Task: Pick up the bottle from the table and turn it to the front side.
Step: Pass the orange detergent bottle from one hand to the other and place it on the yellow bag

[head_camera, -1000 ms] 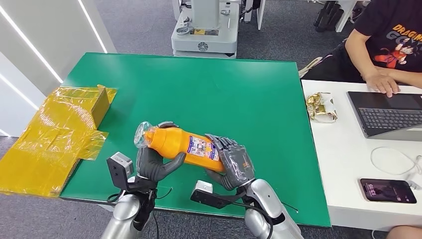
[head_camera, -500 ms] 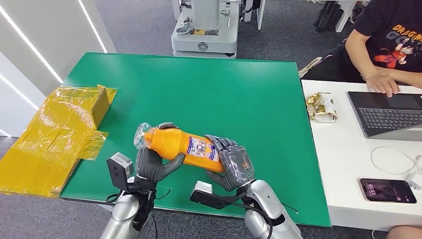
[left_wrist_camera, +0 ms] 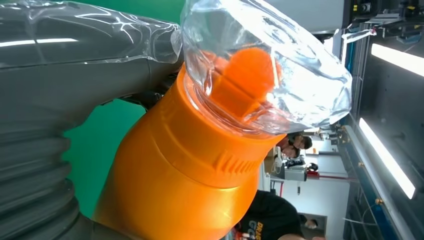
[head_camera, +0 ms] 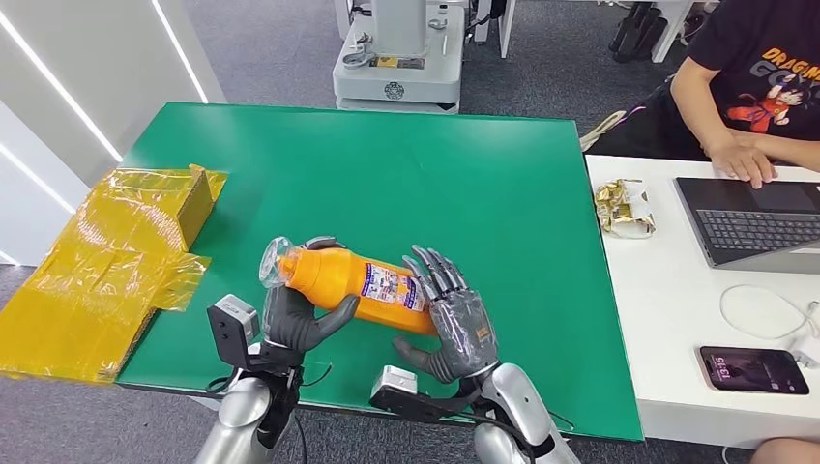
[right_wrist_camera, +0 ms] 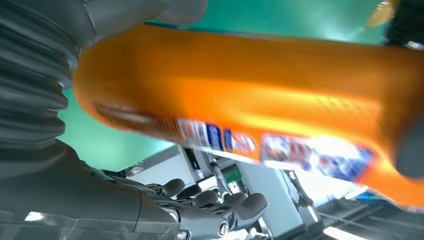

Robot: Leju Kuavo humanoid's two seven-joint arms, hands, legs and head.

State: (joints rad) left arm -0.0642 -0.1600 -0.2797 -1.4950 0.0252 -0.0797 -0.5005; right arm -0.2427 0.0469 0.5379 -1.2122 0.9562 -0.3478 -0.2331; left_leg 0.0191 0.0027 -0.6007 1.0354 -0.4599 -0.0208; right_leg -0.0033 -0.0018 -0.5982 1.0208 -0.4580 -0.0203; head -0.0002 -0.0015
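Since half a second ago the right hand (head_camera: 454, 324) has let go of the bottle's base end: its fingers (head_camera: 432, 268), then wrapped over the label, now stand spread and lifted off it, the palm just beside the base and nothing in its grasp. The orange bottle (head_camera: 360, 287) has not shifted. It lies on its side above the near part of the green table (head_camera: 406, 174), clear cap (head_camera: 276, 262) to the left, label (head_camera: 394, 288) facing up. The left hand (head_camera: 295, 314) grips it around the neck end from below, thumb across the orange body.

Both hands sit close to the table's near edge. Far of the bottle the green surface runs bare to the far edge. A yellow-wrapped box (head_camera: 106, 261) overlaps the left edge. Past the right edge, a white desk (head_camera: 667, 309) carries a laptop (head_camera: 754, 222), a phone (head_camera: 753, 370) and a foil wrapper (head_camera: 624, 208), with a person (head_camera: 754, 87) seated at it.
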